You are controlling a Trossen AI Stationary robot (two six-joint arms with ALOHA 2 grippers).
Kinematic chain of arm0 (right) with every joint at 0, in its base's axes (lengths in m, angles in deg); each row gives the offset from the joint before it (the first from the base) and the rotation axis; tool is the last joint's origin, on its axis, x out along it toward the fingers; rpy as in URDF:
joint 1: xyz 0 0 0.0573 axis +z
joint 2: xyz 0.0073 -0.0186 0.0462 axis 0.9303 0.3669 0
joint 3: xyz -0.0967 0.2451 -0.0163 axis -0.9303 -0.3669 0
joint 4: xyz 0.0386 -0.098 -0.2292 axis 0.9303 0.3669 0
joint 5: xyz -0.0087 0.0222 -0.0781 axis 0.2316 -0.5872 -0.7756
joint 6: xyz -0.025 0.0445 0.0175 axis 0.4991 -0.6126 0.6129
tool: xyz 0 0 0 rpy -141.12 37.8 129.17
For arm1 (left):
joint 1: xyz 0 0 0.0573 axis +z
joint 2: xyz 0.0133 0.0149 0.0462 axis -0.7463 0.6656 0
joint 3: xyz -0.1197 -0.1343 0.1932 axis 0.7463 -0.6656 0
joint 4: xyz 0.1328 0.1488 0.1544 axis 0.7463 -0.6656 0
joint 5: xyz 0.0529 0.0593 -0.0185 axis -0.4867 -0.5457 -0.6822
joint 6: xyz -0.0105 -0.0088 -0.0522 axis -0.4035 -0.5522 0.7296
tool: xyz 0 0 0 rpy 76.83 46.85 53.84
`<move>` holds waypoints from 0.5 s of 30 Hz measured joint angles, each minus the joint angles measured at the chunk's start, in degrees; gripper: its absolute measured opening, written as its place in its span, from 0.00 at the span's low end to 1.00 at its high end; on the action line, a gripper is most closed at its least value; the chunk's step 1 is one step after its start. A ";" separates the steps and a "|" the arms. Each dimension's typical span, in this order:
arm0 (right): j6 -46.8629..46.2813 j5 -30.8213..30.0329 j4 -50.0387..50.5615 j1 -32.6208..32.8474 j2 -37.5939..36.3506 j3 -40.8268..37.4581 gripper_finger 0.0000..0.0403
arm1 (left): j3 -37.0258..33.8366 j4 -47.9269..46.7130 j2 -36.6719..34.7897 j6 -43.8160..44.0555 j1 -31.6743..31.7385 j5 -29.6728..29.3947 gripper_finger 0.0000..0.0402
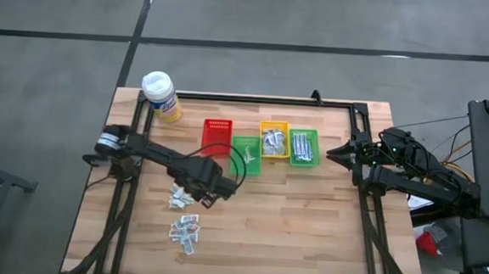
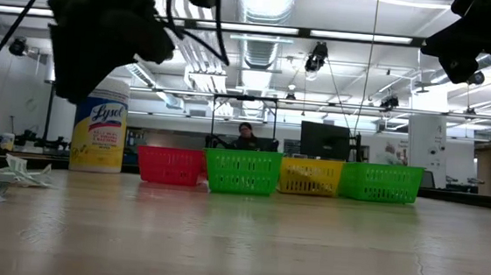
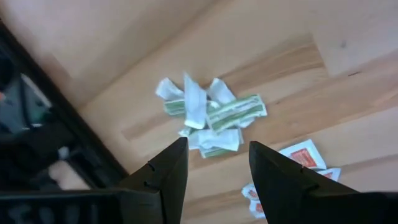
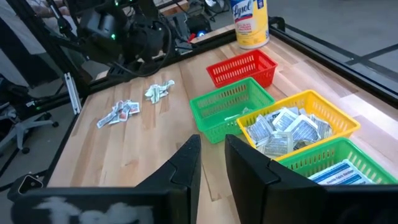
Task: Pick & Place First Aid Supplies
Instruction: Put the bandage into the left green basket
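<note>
Loose first aid supplies lie on the wooden table in two small heaps: greenish-white sachets and red-and-white packets. My left gripper hangs open above the table, pointing steeply down, its fingertips just short of the greenish heap and touching nothing. At the table's right edge my right gripper waits in the air, with a narrow gap between its fingers and nothing in it. More packets fill the yellow bin and the far green bin.
Several small bins stand in a row at the table's middle: a red one, a green one, a yellow one and another green one. A yellow wipes bottle stands at the far left. A black frame runs around the table.
</note>
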State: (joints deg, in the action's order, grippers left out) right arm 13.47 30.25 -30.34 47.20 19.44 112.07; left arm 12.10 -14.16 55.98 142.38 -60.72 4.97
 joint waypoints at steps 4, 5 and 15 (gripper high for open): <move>0.00 -0.01 0.00 -0.02 0.00 0.00 0.19 | -5.29 5.85 -2.94 3.40 -0.96 1.41 0.43; 0.00 -0.01 -0.01 -0.01 0.00 0.00 0.19 | -6.49 7.16 -3.80 4.21 -1.07 1.53 0.43; 0.00 0.01 -0.01 -0.01 -0.02 0.00 0.22 | -18.88 17.65 -12.08 11.21 -1.33 2.89 0.43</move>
State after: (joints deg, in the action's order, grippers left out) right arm 13.47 30.26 -30.35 47.19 19.42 112.07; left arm -6.77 3.49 43.90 153.59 -62.05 7.86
